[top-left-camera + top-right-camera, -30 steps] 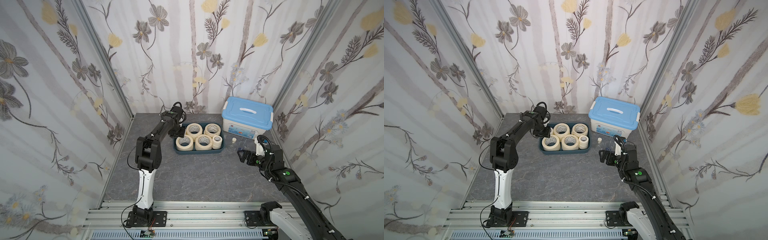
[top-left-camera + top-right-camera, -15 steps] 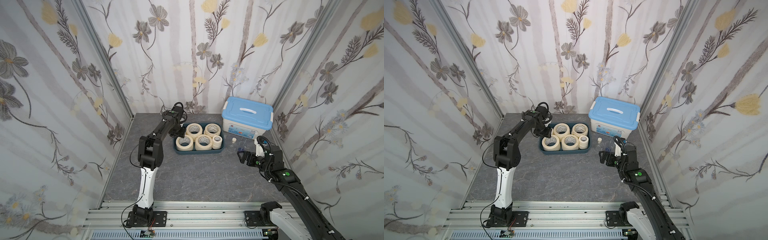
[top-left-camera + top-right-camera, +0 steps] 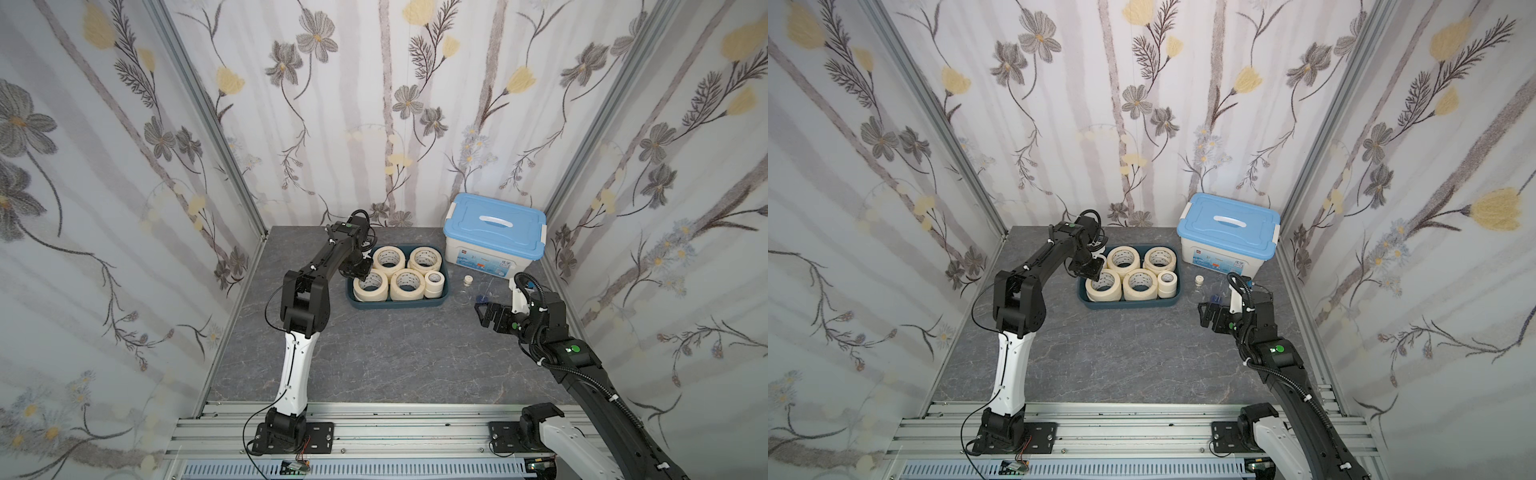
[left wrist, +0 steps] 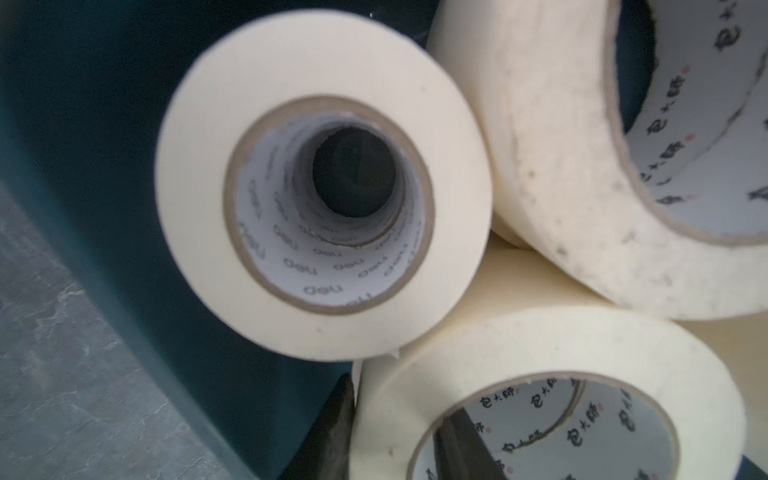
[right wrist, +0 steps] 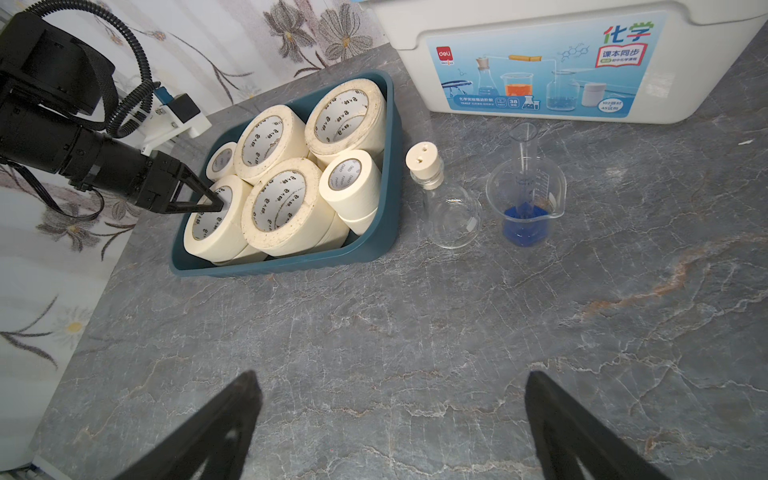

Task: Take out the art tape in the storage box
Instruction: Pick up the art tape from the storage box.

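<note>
Where both top views look down, the art tape (image 3: 400,274) lies flat in the storage box (image 3: 1128,304) on the tabletop (image 3: 395,349), cores pointing up. My left tool (image 5: 214,199) pinches the near-left roll's wall (one finger inside the core). Lower rolls hide beneath. My right tool (image 5: 390,432) stands apart, fingers cut off.

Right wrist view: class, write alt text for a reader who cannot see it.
The left gripper reaches into a dark teal storage box packed with cream tape rolls, its fingertips at the wall of the near corner roll. Beside the box stand a stoppered flask, a beaker of blue liquid and a white tub.
</note>
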Tool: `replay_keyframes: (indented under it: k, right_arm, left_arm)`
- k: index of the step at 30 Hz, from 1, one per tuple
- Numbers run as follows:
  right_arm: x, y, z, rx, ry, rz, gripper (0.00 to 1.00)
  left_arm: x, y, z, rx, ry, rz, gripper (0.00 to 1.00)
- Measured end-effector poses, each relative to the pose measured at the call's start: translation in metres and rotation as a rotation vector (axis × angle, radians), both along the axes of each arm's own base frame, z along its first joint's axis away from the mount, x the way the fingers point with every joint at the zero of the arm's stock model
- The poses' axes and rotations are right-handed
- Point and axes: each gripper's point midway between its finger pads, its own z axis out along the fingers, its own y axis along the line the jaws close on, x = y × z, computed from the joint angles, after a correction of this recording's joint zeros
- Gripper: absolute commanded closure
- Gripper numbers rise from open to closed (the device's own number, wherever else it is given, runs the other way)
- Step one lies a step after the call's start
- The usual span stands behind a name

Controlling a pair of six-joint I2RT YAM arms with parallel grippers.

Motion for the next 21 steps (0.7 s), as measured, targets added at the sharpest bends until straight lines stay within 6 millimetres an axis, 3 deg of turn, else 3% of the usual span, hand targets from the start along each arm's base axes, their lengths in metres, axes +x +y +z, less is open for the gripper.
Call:
replay_keyframes:
  k: [12, 18, 21]
  right_arm:
    - [0.001, 0.0, -0.003, -0.003, 0.01, -0.002, 0.0]
    - [0.001, 0.0, -0.002, -0.003, 0.008, -0.002, 0.0]
    - [0.001, 0.0, 0.0, -0.002, 0.002, -0.002, 0.0]
  left_arm:
    - [-0.011, 0.006, 0.047, -0.016, -0.078, 0.012, 0.83]
    - [-0.036, 0.016, 0.067, -0.034, -0.09, 0.062, 0.84]
    - [-0.053, 0.032, 0.076, -0.053, -0.09, 0.146, 0.85]
